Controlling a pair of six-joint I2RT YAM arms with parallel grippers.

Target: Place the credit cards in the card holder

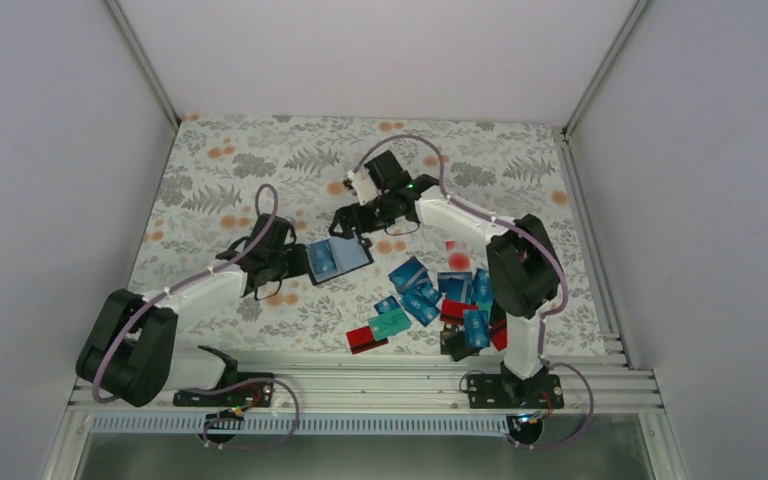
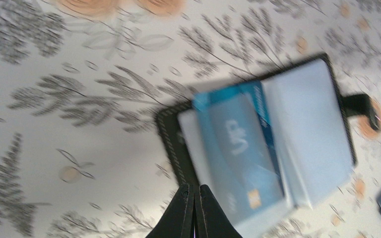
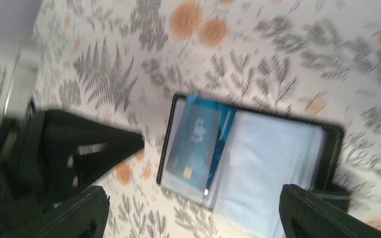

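The floral-patterned bench [image 1: 260,170] is occupied near its middle by the open card holder [image 1: 338,258], laid flat. A loose heap of credit cards [image 1: 430,298], mostly blue with some red and teal, is spread to its right, nearer the front edge. A blue card [image 2: 238,153] is seen tucked into the holder's slots. The left fingers [image 2: 194,208] are pressed shut on nothing, with their tips at the holder's black edge. The right fingers [image 3: 79,213] are spread wide above the holder and are empty.

White arm links [image 1: 205,292], black joints [image 1: 520,275], purple cables [image 1: 403,138], black tool fingers [image 2: 181,218], green LED [image 1: 412,184].
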